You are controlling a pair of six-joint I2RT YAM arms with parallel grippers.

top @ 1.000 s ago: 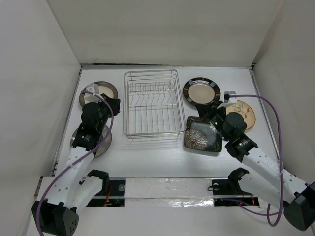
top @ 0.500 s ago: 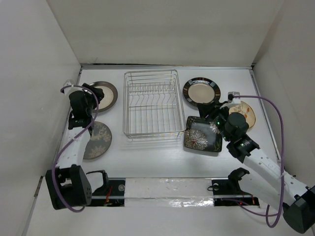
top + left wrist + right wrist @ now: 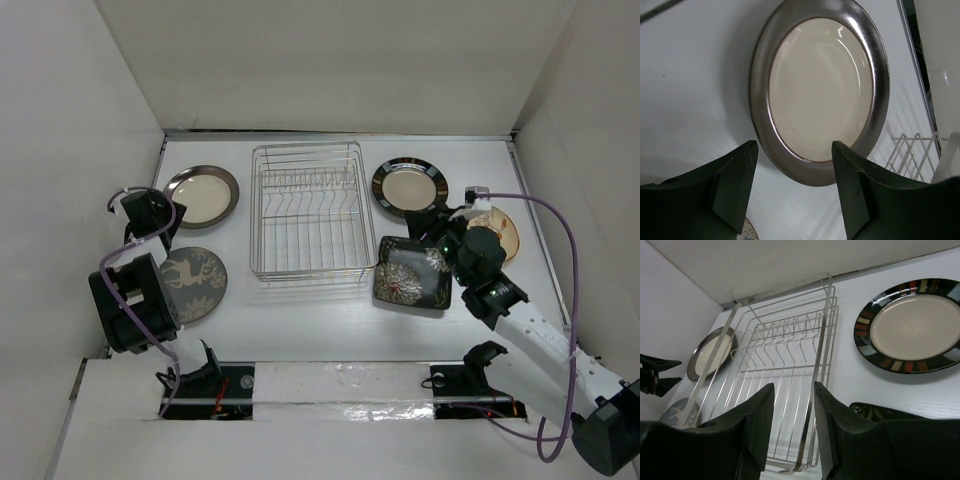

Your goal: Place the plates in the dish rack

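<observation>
The dish rack (image 3: 307, 212) stands upright on the table (image 3: 300, 320), its wire prongs in a row along the far half. All five plates lie flat on the table outside it.

The left gripper (image 3: 794, 150) has its fingers (image 3: 735, 185) spread wide with nothing between them and touching nothing. Just beyond the fingertips lies the steel plate (image 3: 820, 92), its shiny rim spanning the gap and reaching past both tips. A corner of the rack's wires shows off the outer side of the right-hand finger. The brown speckled plate (image 3: 195, 283), marked with a pale deer figure, sits back behind the fingers, beside the arm.

The right gripper (image 3: 792, 390) has its fingers (image 3: 835, 430) partly apart, gripping nothing. The rack fills the view ahead of the tips and shows through the gap. The dark-rimmed cream plate (image 3: 912, 325) lies ahead and to the right of the right-hand finger. The black square plate (image 3: 410, 275), with its white flower, lies under that finger. The floral cream plate (image 3: 503, 232) is behind the fingers, partly hidden by the arm.
</observation>
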